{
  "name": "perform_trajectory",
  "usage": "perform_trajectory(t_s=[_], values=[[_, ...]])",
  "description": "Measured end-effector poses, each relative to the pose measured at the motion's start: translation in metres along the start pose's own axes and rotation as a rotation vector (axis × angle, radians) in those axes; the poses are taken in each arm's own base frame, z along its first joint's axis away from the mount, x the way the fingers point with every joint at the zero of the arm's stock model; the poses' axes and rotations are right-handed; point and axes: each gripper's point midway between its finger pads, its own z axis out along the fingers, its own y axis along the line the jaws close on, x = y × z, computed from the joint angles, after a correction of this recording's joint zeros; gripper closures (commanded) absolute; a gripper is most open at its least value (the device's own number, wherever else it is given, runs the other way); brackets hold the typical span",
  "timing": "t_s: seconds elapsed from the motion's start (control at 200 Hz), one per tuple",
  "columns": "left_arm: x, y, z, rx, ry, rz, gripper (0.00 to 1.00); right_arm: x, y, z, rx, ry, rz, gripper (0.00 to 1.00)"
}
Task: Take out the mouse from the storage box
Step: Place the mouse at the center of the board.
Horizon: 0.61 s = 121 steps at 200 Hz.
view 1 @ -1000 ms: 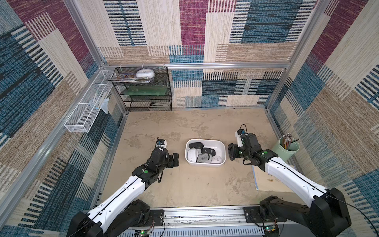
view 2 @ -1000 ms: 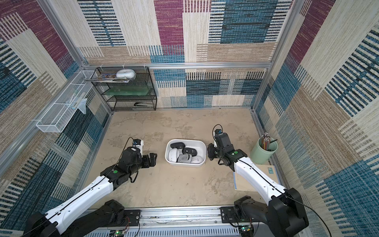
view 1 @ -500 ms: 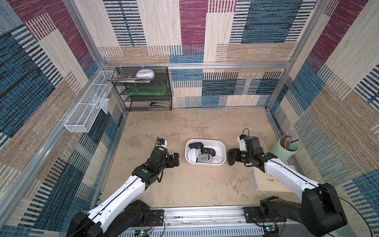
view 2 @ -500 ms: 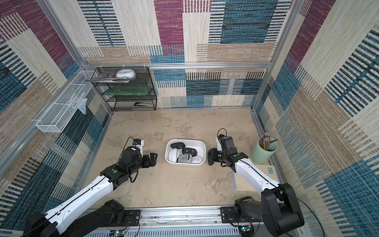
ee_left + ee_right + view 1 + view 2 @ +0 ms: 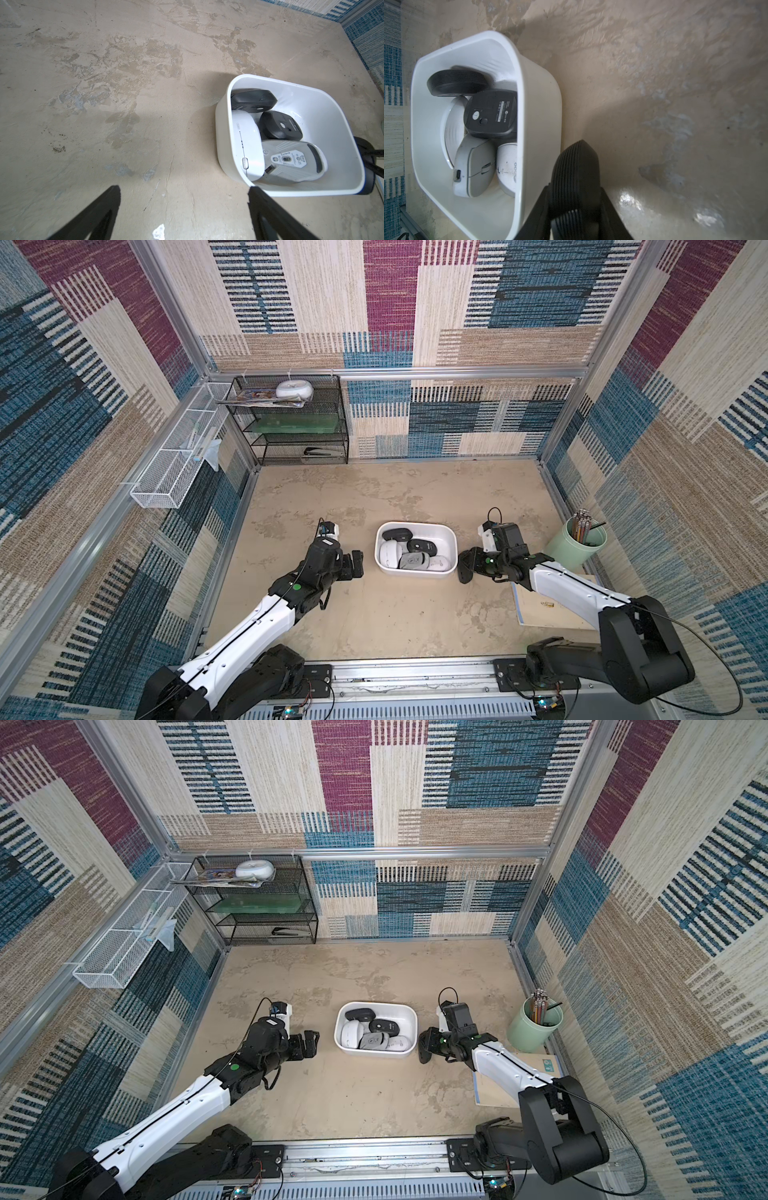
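My right gripper [image 5: 575, 199] is clamped on a black plastic mouse with ribbed sides [image 5: 575, 166]. The mouse sits outside the shallow white plastic storage box [image 5: 417, 525], just beside its end wall, long axis roughly along that wall; which end leads, I can't tell. My left gripper [image 5: 358, 565] gapes wide over the mottled beige tabletop [image 5: 374, 497].

Counts: black mouse [image 5: 422, 546] x3, white mouse [image 5: 388, 552] x2, grey mouse [image 5: 415, 561] x1, six in all. storage box [image 5: 415, 573] x1, green pencil cup [image 5: 569, 549] x1, black mesh rack [image 5: 305, 456] x1, white wire basket [image 5: 160, 491] x1, robot arm [image 5: 266, 614] x2, tan board [image 5: 540, 610] x1, white round item [image 5: 294, 388] x1.
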Motion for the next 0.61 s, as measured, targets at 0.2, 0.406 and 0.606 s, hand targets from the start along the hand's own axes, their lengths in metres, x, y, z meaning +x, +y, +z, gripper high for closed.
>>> perform_trajectory(t_s=[0.2,0.406,0.606], values=[[0.000,-0.003,0.000,0.017,0.006,-0.004,0.01,-0.004,-0.006,0.001,0.019,-0.016,0.011,0.49],[-0.007,-0.012,-0.004,0.052,0.002,-0.009,0.01,-0.007,-0.015,0.002,0.061,-0.033,0.012,0.39],[-0.013,-0.025,-0.007,0.104,0.013,-0.018,0.01,-0.010,-0.021,0.000,0.096,-0.043,0.005,0.27]])
